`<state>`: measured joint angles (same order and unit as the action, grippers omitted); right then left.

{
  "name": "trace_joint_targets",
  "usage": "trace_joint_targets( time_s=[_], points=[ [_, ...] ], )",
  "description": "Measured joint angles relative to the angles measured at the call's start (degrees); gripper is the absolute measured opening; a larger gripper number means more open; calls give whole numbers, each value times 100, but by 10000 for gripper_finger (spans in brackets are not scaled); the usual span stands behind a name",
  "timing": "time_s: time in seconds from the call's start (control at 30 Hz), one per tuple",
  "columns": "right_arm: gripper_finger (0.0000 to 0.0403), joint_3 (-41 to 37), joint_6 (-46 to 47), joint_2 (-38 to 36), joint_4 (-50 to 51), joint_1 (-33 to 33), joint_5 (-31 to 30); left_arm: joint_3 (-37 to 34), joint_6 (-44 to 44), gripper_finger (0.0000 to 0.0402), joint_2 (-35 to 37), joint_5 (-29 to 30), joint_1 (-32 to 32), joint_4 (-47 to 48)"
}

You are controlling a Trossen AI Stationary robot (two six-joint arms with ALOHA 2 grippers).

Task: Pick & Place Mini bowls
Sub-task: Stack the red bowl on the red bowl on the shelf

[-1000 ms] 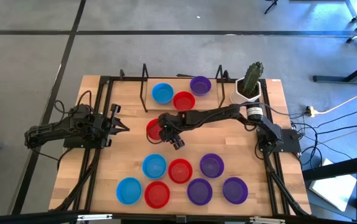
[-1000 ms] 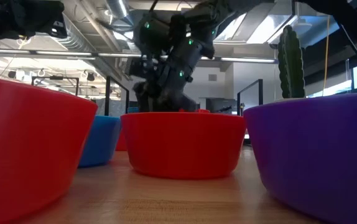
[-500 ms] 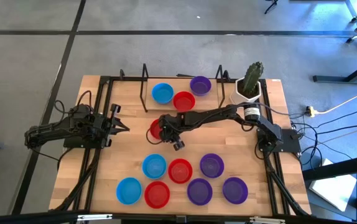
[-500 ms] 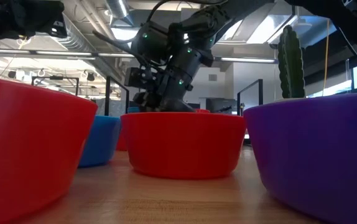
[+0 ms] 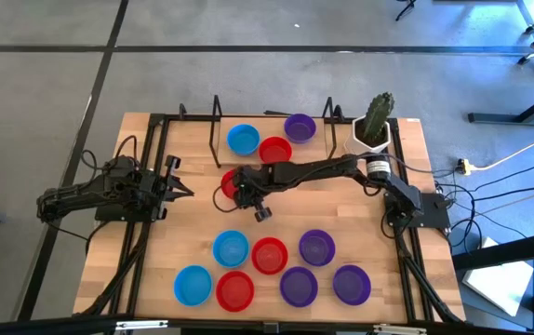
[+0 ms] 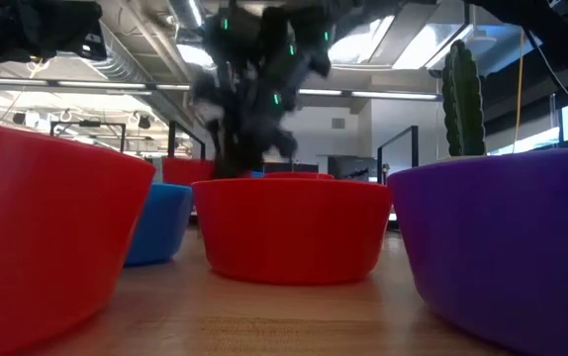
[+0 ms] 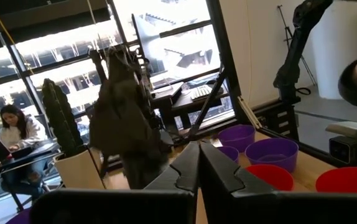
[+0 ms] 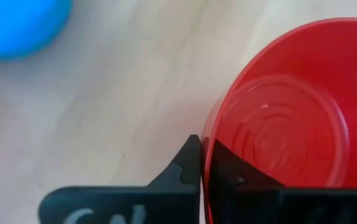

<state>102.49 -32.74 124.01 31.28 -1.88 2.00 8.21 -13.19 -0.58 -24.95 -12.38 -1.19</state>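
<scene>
The right gripper [image 5: 236,187] had clamped onto the rim of a red mini bowl [image 5: 229,183], one finger inside the wall and one outside, as the right wrist view made plain [image 8: 272,137]. That bowl was held in the air near the middle of the surface [image 5: 193,223], a little toward the left arm's side, apart from the others. The right arm stretched in across the surface from its base beside the white cactus pot [image 5: 371,140].

Over on the left, the left gripper [image 5: 185,192] waited with its fingers pressed together on nothing, pointing toward the middle, well clear of the bowl.

The surface was pale wood planking, framed by black rails, with two upright black bars at its far edge. Gray floor surrounded it. The low view looked past the bowls into an office space with ceiling lights and big windows; the left wrist view caught a seated person [image 7: 13,130] at a desk by the glass.

The mini bowls were small, round, shallow and glossy. Three sat at the far edge: blue [image 5: 243,139], red [image 5: 274,150], purple [image 5: 300,127]. Seven more clustered at the near edge in two rows, mixed blue, red and purple [image 5: 316,247].
</scene>
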Motion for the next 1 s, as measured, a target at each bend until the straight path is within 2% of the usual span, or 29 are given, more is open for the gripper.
trace_joint_targets(
  time_s=[0.17,0.43,0.53,0.63,0.77,1.0],
  points=[
    [5,524,98,-499,446,226,-26,0,0,5,0,0,2,13],
    [3,551,778,-1999,1116,757,-102,2,0,7,-9,-2,0,30],
    [2,341,1106,-2625,1275,943,-276,2,0,8,-9,-2,0,29],
    [2,-287,1396,-3440,870,1122,-353,2,0,5,-9,-2,1,24],
    [2,-1507,1804,-4685,355,1353,-930,2,0,4,-9,-2,2,22],
    [2,-4427,1997,-6503,-1897,1596,-1169,2,-2,7,-9,-1,0,1]
  ],
)
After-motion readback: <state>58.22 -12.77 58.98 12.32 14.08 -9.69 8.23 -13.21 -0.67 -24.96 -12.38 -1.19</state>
